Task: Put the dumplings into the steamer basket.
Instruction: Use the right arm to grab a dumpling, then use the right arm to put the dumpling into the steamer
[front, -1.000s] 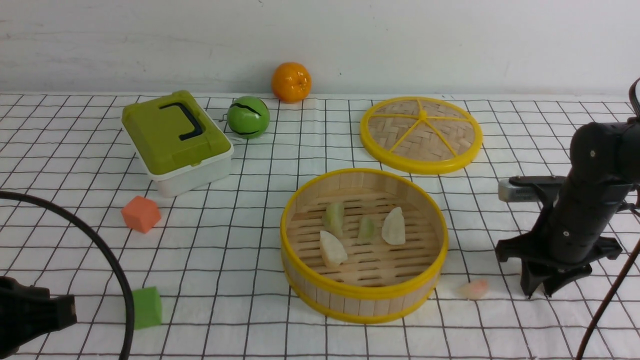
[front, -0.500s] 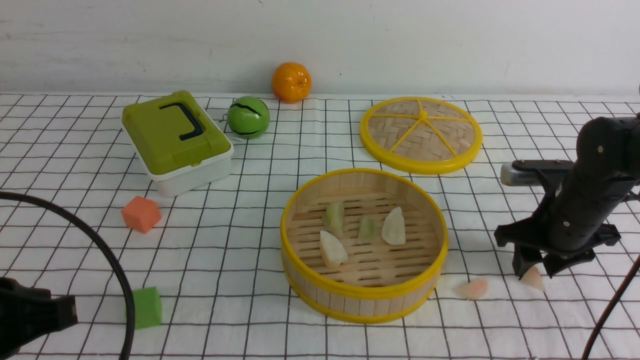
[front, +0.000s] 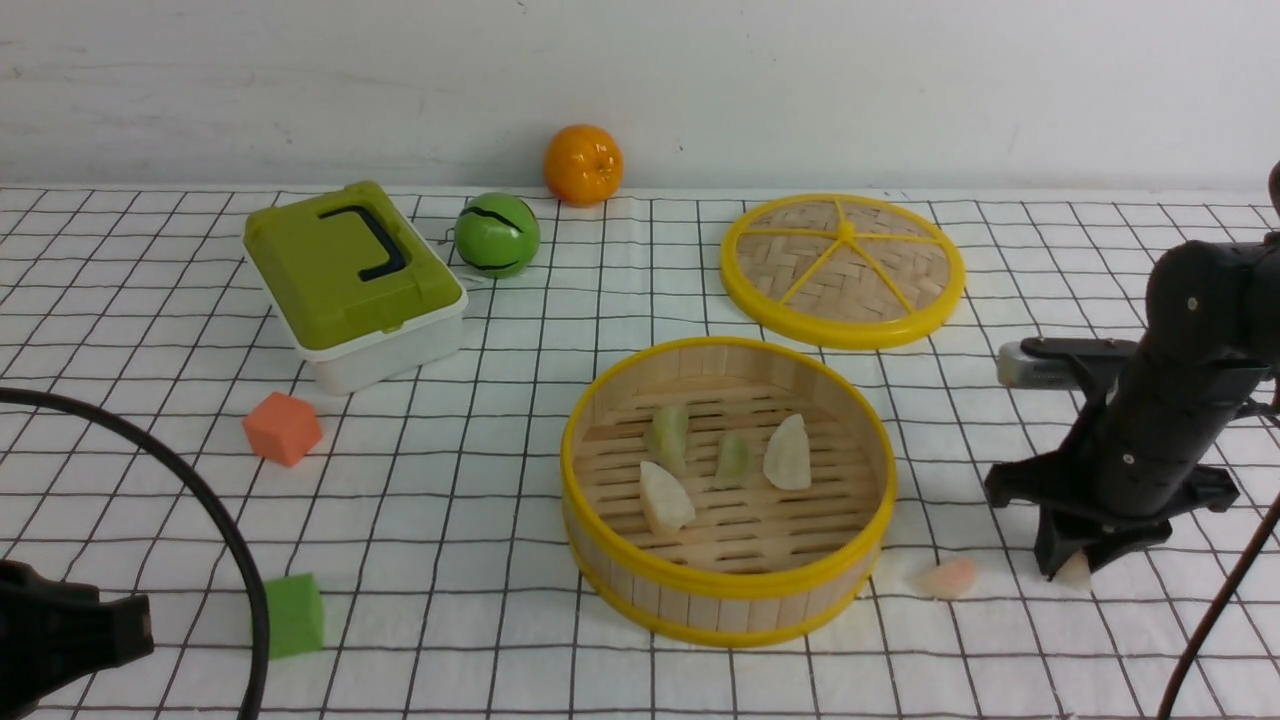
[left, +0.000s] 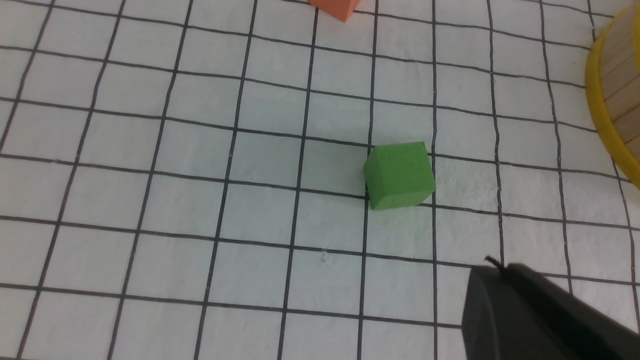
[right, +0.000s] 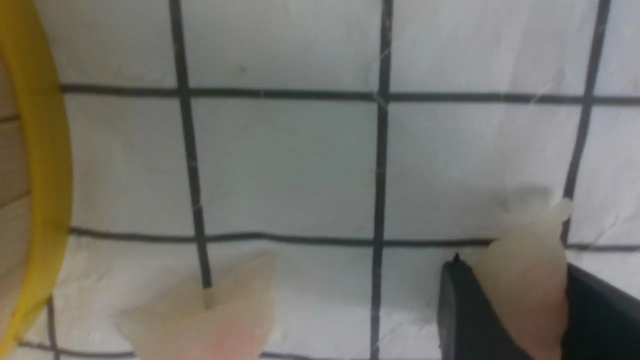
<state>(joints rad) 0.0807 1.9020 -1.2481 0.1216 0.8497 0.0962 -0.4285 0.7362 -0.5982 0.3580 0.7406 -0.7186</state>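
The steamer basket (front: 728, 585) stands in the middle of the cloth with several dumplings on its slatted floor, two pale green (front: 668, 437) and two cream-white (front: 788, 452). A pinkish dumpling (front: 948, 578) lies on the cloth just right of the basket. Further right, my right gripper (front: 1072, 570) points down at the cloth. Its fingers press both sides of another pinkish dumpling (right: 525, 280). The loose dumpling (right: 220, 320) and the basket's rim (right: 45, 175) also show in the right wrist view. My left gripper (left: 500, 267) is shut and empty at the near left.
A green cube (front: 294, 614) and an orange cube (front: 282, 428) lie on the left. Behind them are a green-lidded box (front: 352, 280), a green ball (front: 497, 234) and an orange (front: 583, 164). The woven lid (front: 842, 268) lies behind the basket. A black cable (front: 215, 510) arcs at the near left.
Half a second ago my right gripper stood slightly higher and wider, with the pinkish dumpling showing under its tips. It has now come down and closed on that dumpling. The left arm has stayed still.
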